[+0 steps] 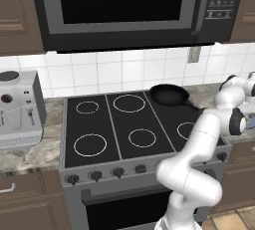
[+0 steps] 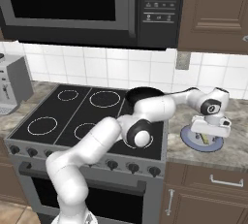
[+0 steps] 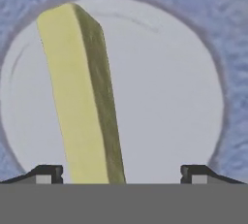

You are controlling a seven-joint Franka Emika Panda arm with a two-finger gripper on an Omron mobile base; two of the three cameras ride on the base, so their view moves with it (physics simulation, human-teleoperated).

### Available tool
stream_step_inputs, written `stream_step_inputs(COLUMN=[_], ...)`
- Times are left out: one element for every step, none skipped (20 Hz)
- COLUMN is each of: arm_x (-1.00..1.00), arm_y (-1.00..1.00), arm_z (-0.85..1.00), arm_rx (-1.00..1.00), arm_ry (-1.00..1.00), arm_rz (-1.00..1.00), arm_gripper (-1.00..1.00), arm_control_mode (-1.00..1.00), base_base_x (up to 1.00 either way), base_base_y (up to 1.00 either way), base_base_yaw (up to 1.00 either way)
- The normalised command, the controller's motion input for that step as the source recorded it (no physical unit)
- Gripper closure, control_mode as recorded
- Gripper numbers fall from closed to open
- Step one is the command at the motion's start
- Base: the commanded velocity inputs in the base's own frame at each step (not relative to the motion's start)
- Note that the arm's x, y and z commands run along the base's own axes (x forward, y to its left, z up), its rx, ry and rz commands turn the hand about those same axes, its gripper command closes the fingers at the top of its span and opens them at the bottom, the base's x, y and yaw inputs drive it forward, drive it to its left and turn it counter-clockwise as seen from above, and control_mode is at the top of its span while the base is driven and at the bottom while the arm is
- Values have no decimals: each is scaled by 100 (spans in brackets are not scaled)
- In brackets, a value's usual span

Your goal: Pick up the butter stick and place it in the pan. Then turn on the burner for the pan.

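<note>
No writing can be read on the coffee machine (image 1: 19, 109) at far left or on the microwave (image 1: 129, 7) above. The stove (image 1: 124, 124) shows five burner rings and one pan (image 1: 170, 94) at its back right. One butter stick (image 3: 80, 97) lies on the one blue-grey plate (image 3: 227, 48) on the table (image 2: 232, 140), between the fingers (image 3: 46, 173), which stand apart, nearer the left one.

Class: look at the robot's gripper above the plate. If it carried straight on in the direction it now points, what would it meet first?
Most likely the butter stick. The gripper points down at the blue-grey plate, jaws open, with the stick lying between the fingertips, nearer one. The plate lies just beneath. Exact depth is unclear.
</note>
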Motion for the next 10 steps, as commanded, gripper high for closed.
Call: stream_step_inputs(arm_x=[0, 0, 0, 0, 0, 0, 0, 0, 0, 0], arm_y=[0, 0, 0, 0, 0, 0, 0, 0, 0, 0], arm_z=[-16, -16, -12, -7, 0, 0, 0, 0, 0, 0], arm_rx=[0, 0, 0, 0, 0, 0, 0, 0, 0, 0], arm_ry=[5, 4, 5, 8, 7, 0, 0, 0, 0, 0], arm_rz=[0, 0, 0, 0, 0, 0, 0, 0, 0, 0], arm_gripper=[-100, -100, 100, 100, 100, 100, 100, 100, 100, 100], arm_control_mode=[-100, -100, -100, -100, -100, -100, -100, -100, -100, -100], base_base_x=[0, 0, 0, 0, 0, 0, 0, 0, 0, 0], base_base_y=[0, 0, 0, 0, 0, 0, 0, 0, 0, 0], base_base_yaw=[0, 0, 0, 0, 0, 0, 0, 0, 0, 0])
